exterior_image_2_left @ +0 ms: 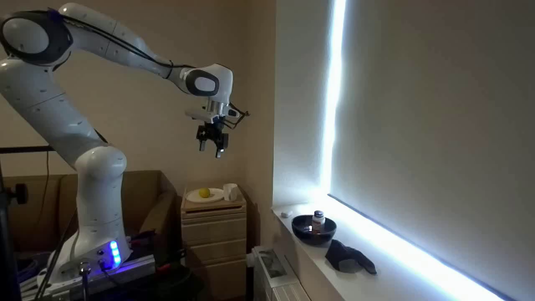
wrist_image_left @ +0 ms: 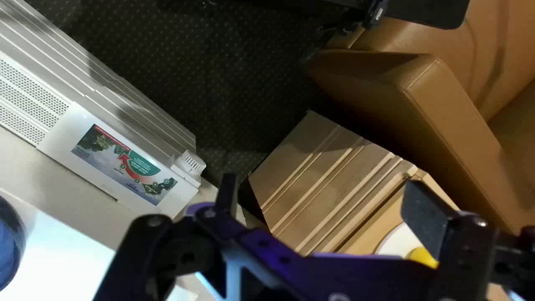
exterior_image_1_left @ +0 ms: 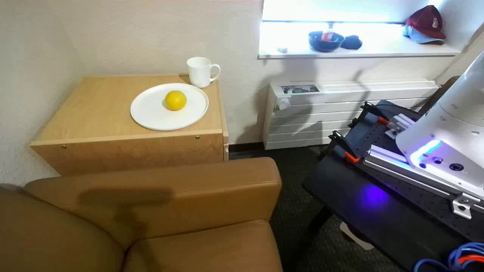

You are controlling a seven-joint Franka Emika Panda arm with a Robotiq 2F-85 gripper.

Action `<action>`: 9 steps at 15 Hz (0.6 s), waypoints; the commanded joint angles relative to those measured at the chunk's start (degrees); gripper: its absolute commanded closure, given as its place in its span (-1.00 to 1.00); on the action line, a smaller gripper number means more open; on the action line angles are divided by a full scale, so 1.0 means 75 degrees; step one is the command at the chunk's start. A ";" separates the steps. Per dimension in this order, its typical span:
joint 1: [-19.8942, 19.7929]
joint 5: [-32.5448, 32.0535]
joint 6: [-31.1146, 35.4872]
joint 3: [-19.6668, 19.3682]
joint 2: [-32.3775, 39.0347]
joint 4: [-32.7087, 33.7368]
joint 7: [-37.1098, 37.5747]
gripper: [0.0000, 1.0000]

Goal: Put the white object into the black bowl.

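A small white object lies on the windowsill; it also shows in an exterior view. The black bowl stands beside it on the sill, seen again in an exterior view and cut off at the left edge of the wrist view. A white bottle with a red label stands in the bowl. My gripper is open and empty, high in the air, away from the sill. Its spread fingers also show in the wrist view, where I cannot make out the white object for certain.
A dark cap lies beside the bowl, and a maroon cap farther along the sill. A radiator is below. A wooden cabinet bears a white plate with a yellow ball, and a white mug. A brown sofa adjoins.
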 commanded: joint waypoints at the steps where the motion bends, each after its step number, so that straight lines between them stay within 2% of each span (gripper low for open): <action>1: -0.0224 0.0104 -0.0016 0.0192 0.0042 0.0012 -0.0096 -1.00; 2: -0.0356 -0.0002 0.0891 0.0522 0.0540 -0.0076 0.0875 -1.00; 4: -0.0268 0.0323 0.1889 0.0596 0.1616 0.0165 0.1615 -1.00; 5: -0.0078 0.0293 0.2246 0.0413 0.1964 0.0270 0.2052 -1.00; 9: -0.0099 0.0573 0.3668 0.0159 0.3889 0.0923 0.3244 -1.00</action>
